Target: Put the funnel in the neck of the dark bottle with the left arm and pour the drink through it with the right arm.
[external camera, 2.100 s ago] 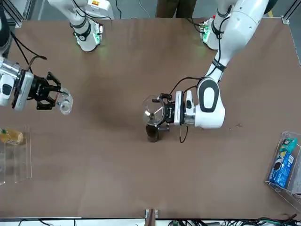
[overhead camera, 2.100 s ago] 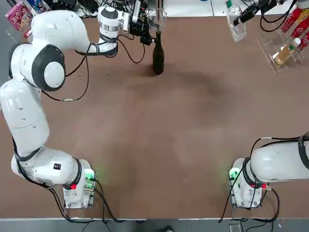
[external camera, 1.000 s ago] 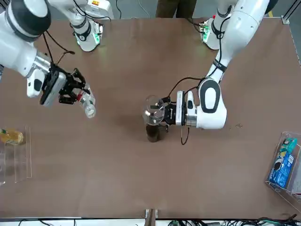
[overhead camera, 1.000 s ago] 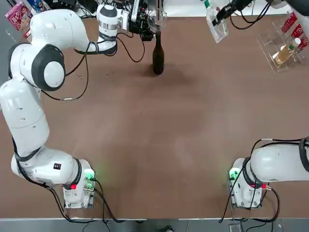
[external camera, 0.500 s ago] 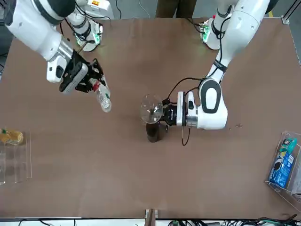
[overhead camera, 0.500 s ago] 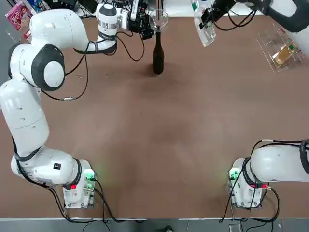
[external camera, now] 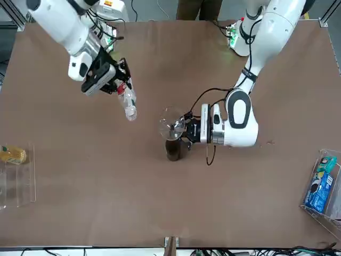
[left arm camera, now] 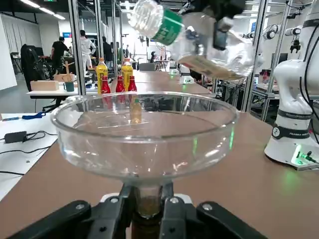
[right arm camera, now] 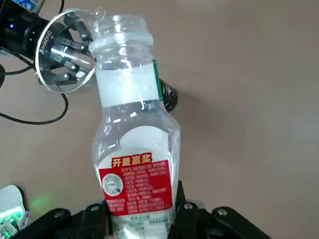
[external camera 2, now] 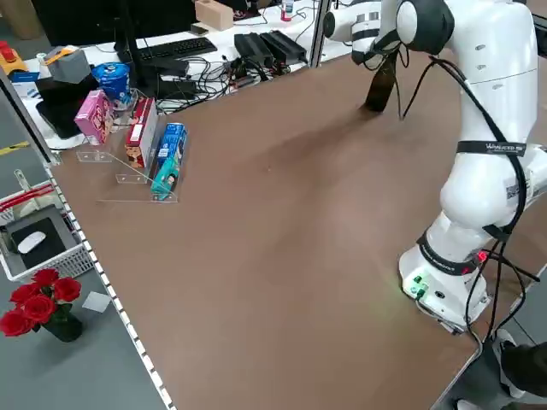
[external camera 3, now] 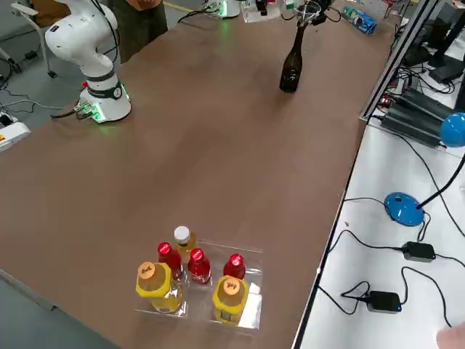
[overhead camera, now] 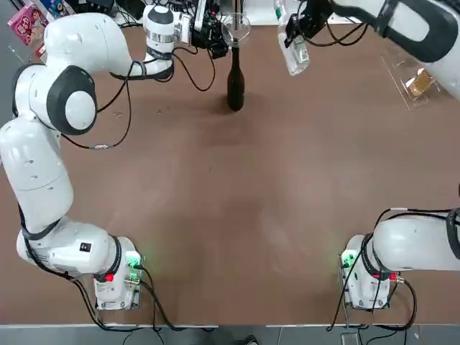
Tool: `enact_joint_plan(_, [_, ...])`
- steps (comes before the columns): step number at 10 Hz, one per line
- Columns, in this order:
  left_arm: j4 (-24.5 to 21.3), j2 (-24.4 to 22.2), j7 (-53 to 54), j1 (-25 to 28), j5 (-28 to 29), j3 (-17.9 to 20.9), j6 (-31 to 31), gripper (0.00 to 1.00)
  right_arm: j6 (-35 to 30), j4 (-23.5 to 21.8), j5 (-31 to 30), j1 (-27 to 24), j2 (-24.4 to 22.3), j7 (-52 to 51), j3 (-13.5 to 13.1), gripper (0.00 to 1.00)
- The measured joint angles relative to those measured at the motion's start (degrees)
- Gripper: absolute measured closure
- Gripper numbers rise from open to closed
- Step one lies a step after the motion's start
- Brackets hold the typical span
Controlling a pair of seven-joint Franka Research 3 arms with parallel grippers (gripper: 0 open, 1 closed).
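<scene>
The dark bottle (overhead camera: 235, 83) stands upright at the far edge of the table. The clear funnel (overhead camera: 236, 29) sits on top of its neck, stem pointing down into the mouth. My left gripper (left arm camera: 147, 206) is shut on the funnel (left arm camera: 144, 129) stem, just under the bowl. The right gripper (external camera: 104, 77) is shut on the drink (external camera: 127, 101), a clear plastic bottle with no cap on. It hangs in the air, tilted, mouth pointing toward the funnel (external camera: 171, 124) but apart from it, on the robot's right side. The right wrist view shows the drink (right arm camera: 132, 139) with the funnel (right arm camera: 65, 50) beyond its mouth.
A clear rack of yellow and red bottles (external camera 3: 192, 280) stands at the far right of the table (overhead camera: 237, 201). A clear stand with snack boxes (external camera 2: 149, 145) is at the far left. A person (external camera: 200, 8) stands behind the arms' bases.
The right arm has carried the drink toward the robot's left, closer to the funnel, and tipped it further. The left gripper stays on the funnel above the dark bottle.
</scene>
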Motion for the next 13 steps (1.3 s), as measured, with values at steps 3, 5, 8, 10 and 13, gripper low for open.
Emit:
enact_joint_plan(3, [0.0,0.1,0.0,0.0,-0.1,0.0,0.0,0.75,0.3,1.3,-2.9,0.0,0.0,10.7,4.9,0.56])
enact_joint_plan(5, [0.1,0.1,0.0,0.0,-0.2,0.0,0.0,0.75,1.7,1.7,-4.5,0.1,0.0,17.6,8.2,0.56])
enact_joint_plan(8, [0.1,0.4,0.0,0.1,-0.7,-0.1,-0.1,0.75,2.8,4.4,-10.1,0.1,2.0,27.3,13.6,0.56])
enact_joint_plan(10, [0.2,0.6,0.0,0.2,-0.9,-0.1,-0.1,0.75,2.9,7.1,-12.1,0.2,6.2,30.8,15.0,0.56])
enact_joint_plan(13, [0.3,0.6,0.0,0.2,-0.9,-0.1,-0.1,0.75,2.9,12.5,-15.8,1.9,14.0,35.9,15.1,0.56])
